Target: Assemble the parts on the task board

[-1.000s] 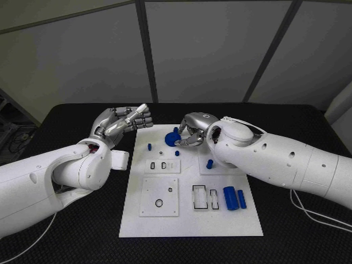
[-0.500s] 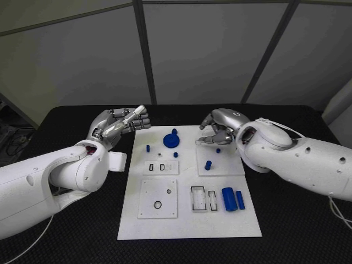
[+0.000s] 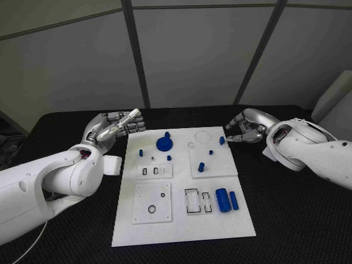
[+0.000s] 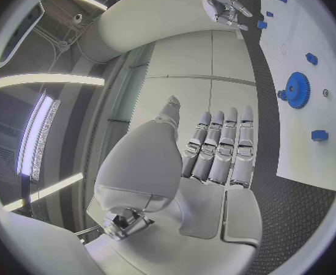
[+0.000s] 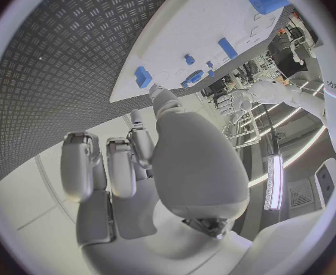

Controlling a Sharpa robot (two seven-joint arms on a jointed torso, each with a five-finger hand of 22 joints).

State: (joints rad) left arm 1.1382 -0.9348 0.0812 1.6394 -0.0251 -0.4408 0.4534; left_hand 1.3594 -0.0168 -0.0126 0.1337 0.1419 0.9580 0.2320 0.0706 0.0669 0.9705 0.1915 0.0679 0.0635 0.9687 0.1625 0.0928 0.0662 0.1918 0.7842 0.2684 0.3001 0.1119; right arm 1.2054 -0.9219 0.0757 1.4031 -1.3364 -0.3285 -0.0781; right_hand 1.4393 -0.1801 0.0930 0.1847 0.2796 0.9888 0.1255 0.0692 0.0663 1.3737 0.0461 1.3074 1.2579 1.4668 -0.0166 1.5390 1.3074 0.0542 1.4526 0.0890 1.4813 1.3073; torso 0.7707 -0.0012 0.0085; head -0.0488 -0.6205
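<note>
Left hand [image 3: 115,125] is hovering just off the far left corner of the task board [image 3: 182,220], over the black table [image 3: 57,126]. Fingers are stretched out straight and packed side by side, thumb a bit apart, nothing in it; the left wrist view shows the same flat empty hand [image 4: 213,150].

Right hand [image 3: 247,127] sits off the board's far right corner, also above the table and not touching the board. Its fingers look loosely curled, with gaps between them, and it's empty too; the right wrist view [image 5: 130,159] backs that up.

On the board: a blue gear [image 3: 165,143] lies flat near the far edge, left of centre, with a small blue peg [image 3: 167,133] just beyond it. A small blue block [image 3: 222,140] is near the far right edge, closest to the right hand. A short blue pin [image 3: 141,152] stands toward the left edge, and another blue piece [image 3: 201,165] stands on the raised square plate to the right of the middle. Two blue cylinders [image 3: 226,198] lie side by side near the right edge, just beside a pair of rectangular slots [image 3: 198,201]. The near-left plate has an oval hole [image 3: 152,209].
</note>
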